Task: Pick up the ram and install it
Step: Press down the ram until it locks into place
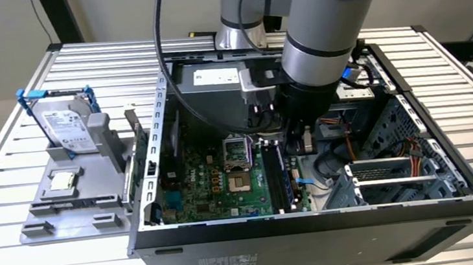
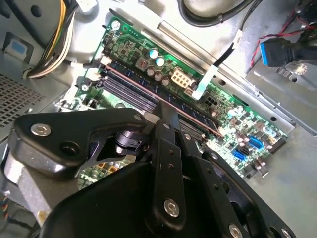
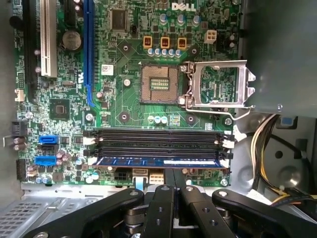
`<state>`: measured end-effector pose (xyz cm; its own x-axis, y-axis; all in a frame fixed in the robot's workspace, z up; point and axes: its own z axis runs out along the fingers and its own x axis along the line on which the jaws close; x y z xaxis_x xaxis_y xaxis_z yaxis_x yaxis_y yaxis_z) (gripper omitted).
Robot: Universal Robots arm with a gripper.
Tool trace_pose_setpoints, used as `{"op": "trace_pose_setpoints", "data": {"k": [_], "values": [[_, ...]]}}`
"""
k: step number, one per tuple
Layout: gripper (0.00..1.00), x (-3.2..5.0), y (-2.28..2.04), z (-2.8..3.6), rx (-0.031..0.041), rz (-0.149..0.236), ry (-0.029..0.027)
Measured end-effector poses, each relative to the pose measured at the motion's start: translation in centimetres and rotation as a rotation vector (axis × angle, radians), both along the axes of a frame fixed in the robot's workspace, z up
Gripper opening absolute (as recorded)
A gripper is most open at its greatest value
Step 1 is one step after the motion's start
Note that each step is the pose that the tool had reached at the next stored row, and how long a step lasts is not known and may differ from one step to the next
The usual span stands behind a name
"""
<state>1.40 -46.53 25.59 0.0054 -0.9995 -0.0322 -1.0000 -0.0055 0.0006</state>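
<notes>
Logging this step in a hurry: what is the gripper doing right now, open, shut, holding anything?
Gripper: fingers pressed together, shut on nothing, at the top edge of the ram, which sits along a memory slot on the motherboard.
</notes>
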Motion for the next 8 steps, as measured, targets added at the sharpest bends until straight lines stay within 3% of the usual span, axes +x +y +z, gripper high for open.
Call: {"op": "trace_pose_setpoints", "data": {"k": [4, 8], "values": [[0.0, 0.0, 0.0, 0.58, -0.0006, 0.0, 0.0], [0.0, 0.0, 0.0, 0.62, -0.0007, 0.0, 0.0005]]}}
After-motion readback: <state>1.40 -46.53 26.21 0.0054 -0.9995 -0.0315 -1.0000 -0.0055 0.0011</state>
